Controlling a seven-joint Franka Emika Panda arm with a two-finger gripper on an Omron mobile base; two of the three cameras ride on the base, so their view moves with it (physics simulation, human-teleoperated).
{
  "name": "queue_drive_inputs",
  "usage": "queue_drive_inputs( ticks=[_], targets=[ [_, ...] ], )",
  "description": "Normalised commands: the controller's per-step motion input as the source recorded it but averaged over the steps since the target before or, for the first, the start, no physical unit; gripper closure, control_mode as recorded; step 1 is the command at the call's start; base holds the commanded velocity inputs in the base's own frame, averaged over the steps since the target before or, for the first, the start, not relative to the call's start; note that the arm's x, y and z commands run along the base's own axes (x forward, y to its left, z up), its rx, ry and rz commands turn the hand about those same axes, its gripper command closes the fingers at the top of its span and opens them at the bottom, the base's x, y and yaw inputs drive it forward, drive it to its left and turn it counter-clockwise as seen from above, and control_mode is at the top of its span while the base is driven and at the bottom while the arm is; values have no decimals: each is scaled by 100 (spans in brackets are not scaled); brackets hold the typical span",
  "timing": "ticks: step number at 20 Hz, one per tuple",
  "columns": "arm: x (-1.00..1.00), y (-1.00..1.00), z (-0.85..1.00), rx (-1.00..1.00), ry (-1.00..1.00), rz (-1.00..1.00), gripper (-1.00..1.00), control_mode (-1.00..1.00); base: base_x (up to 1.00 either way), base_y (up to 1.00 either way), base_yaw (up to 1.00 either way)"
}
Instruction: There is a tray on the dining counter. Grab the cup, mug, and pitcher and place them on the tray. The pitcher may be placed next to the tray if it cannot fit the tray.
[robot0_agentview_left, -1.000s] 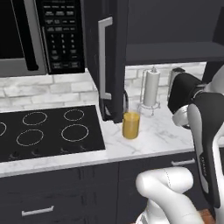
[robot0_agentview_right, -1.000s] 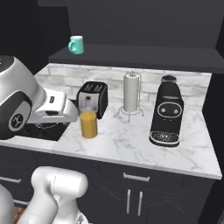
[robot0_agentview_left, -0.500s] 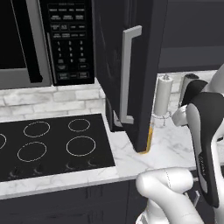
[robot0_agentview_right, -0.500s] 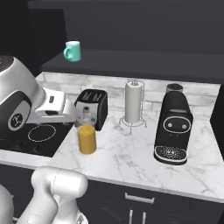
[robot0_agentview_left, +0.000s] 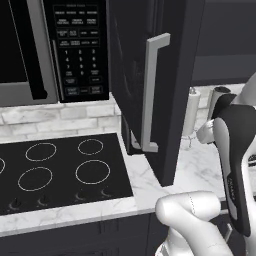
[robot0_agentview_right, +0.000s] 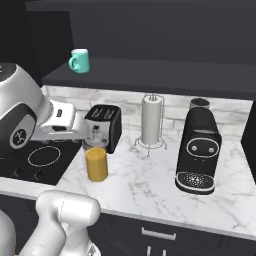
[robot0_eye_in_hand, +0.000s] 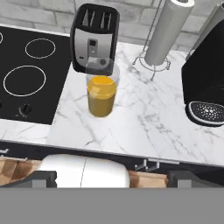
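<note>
1. Arm bent over marble counter (robot0_agentview_right: 150, 175); gripper (robot0_agentview_right: 95, 134) level, well short of pitcher (robot0_agentview_right: 96, 163), jaws spread wide, nothing held.
2. Pitcher: clear glass cylinder, amber fill, upright, long axis vertical, just before black toaster (robot0_eye_in_hand: 95, 37), beside cooktop (robot0_eye_in_hand: 26, 74).
3. Teal mug (robot0_agentview_right: 79, 61) upright on dark shelf (robot0_agentview_right: 150, 70), handle pointing left.

I am looking down at a white marble counter (robot0_eye_in_hand: 144, 118). The pitcher (robot0_eye_in_hand: 102, 87) is standing on it just in front of the toaster (robot0_eye_in_hand: 95, 37), beside the cooktop (robot0_eye_in_hand: 26, 74). The towel roll (robot0_eye_in_hand: 168, 33) and coffee machine (robot0_eye_in_hand: 205, 83) are sitting further right. The mug (robot0_agentview_right: 79, 60) is resting on a dark shelf (robot0_agentview_right: 150, 75) above.
</note>
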Motion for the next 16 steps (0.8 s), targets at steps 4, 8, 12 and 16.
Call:
queue_drive_inputs(
  ticks=[4,8,12,16],
  targets=[
    [7,0,0,0,-6,0,-100,-100,6,0,0],
    [0,0,31,0,-26,0,-100,-100,0,0,0],
    [0,0,50,0,-36,0,-100,-100,0,0,0],
    [-2,0,38,1,-36,0,-100,-100,0,0,0]
  ],
)
